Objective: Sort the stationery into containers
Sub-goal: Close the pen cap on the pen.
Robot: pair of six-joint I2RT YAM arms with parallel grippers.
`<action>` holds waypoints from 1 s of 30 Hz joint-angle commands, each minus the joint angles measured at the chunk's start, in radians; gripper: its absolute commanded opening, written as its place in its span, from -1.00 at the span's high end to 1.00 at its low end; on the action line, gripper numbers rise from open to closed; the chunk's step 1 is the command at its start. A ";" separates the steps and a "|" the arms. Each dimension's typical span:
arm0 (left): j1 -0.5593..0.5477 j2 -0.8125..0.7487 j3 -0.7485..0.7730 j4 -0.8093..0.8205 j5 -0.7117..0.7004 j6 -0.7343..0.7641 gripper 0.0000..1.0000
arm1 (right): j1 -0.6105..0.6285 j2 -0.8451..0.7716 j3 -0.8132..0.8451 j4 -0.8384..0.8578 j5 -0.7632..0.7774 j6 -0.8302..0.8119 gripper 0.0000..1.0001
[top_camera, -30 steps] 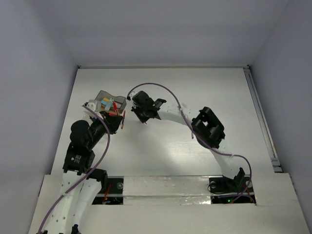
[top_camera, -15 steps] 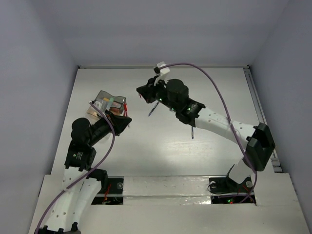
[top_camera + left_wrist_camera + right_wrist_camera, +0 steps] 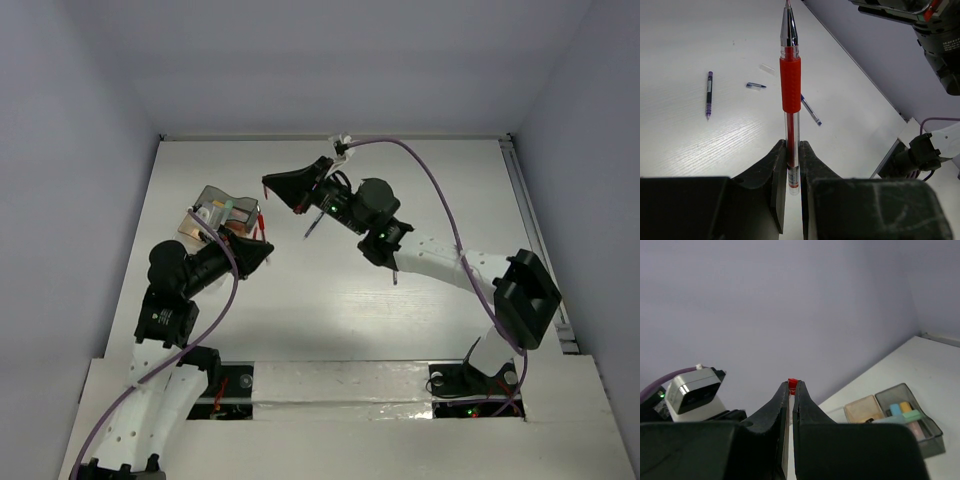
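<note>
Red-sleeved clear plastic pen (image 3: 790, 90): clamped by its back end in left gripper (image 3: 792, 148). Pinched tiny red piece (image 3: 792, 383) in closed right gripper (image 3: 792, 388).

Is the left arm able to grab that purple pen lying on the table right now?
Probably not: its end effector is shut on the red pen; the purple pen itself lies unobstructed.

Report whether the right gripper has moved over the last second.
Yes. The right gripper, shut on a red piece, has shifted up the view toward the table's far edge.
</note>
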 commanded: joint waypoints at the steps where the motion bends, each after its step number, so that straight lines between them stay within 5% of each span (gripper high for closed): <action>1: 0.002 0.001 -0.009 0.065 0.028 -0.006 1.00 | 0.022 0.003 -0.019 0.192 -0.029 0.026 1.00; 30: 0.002 -0.008 -0.006 0.059 0.016 -0.005 1.00 | 0.049 0.049 0.016 0.125 -0.063 -0.061 1.00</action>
